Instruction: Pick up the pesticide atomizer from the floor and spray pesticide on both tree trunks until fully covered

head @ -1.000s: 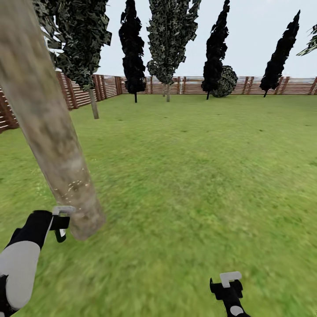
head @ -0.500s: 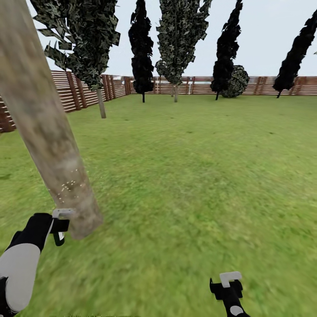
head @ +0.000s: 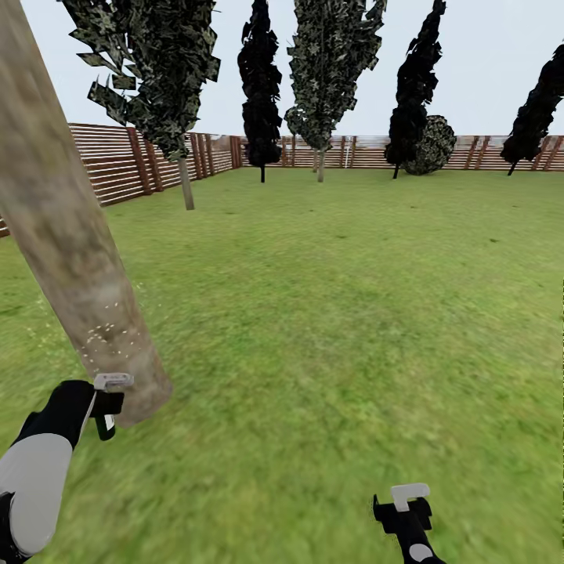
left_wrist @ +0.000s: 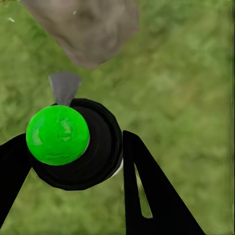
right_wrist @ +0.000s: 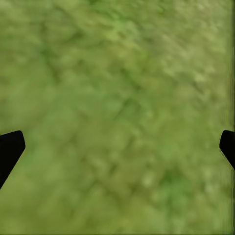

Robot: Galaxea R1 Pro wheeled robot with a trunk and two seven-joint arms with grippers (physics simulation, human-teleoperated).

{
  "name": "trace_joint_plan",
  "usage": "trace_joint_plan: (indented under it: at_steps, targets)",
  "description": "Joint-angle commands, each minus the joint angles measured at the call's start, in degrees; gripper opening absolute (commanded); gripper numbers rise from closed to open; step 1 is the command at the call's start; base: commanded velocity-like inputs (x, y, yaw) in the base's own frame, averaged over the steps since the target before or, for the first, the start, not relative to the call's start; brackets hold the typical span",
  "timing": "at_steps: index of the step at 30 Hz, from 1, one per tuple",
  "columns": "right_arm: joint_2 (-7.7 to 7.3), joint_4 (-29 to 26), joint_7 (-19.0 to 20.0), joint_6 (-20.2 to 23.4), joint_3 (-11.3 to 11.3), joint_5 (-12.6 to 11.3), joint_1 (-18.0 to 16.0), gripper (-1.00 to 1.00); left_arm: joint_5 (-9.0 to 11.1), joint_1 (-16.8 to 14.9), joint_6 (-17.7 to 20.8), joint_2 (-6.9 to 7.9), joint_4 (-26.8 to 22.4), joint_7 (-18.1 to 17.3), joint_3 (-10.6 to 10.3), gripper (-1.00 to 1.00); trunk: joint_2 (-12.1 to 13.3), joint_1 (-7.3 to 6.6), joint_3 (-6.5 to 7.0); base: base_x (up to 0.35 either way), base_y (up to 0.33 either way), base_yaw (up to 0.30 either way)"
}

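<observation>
The left gripper [left_wrist: 73,161] reaches forward, squeezing the pesticide atomizer [left_wrist: 68,147] just beside the foot of the tree trunk [head: 78,266], dotted with white pesticide [head: 106,337]. The right gripper [right_wrist: 117,147] hangs wide apart and empty over the lawn [head: 352,313].

Thick beige-grey tree trunk [head: 66,258] at the left with rough, patchy matt bark, brown wooden slat fence [head: 117,164] upper left, round green shiny plastic cap [left_wrist: 58,135], soft fuzzy green grass lawn [head: 352,313]
</observation>
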Motion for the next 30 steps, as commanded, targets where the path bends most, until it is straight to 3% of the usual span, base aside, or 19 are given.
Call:
trace_joint_plan:
  at_steps: [1, 13, 18, 23, 30]
  targets:
    - [0.0, 0.1, -0.1, -0.2, -0.5, 0.6, -0.1, 1.0, -0.6, -0.1, 0.2, -0.02, -0.1, -0.5, 0.4, -1.0, 0.0, 0.0, -0.05, 0.085, -0.273, 0.0]
    - [0.01, 0.2, -0.1, -0.1, -0.4, 0.6, -0.1, 1.0, -0.7, 0.8, 0.2, 0.25, -0.2, -0.5, 0.4, -1.0, 0.0, 0.0, -0.05, 0.13, -0.177, 0.241]
    - [0.23, 2.1, 0.0, -0.1, -0.3, 0.9, 0.0, 1.0, -0.6, 1.5, 0.2, 0.27, -0.8, -0.6, 0.4, -1.0, 0.0, 0.0, -0.05, 0.031, -0.018, 0.036]
    - [1.18, 4.0, 0.1, -0.1, -0.3, 0.8, 0.1, 1.0, -0.6, 1.5, 0.2, 0.44, -1.0, -0.6, 0.4, -1.0, 0.0, 0.0, -0.05, 0.26, -0.117, 0.0]
    - [1.17, 4.1, 0.1, -0.1, -0.4, 0.8, 1.6, 1.0, -0.5, 1.6, 0.2, 0.45, -1.0, -0.6, 0.4, -1.0, 0.0, 0.0, -0.05, 0.204, -0.004, 0.0]
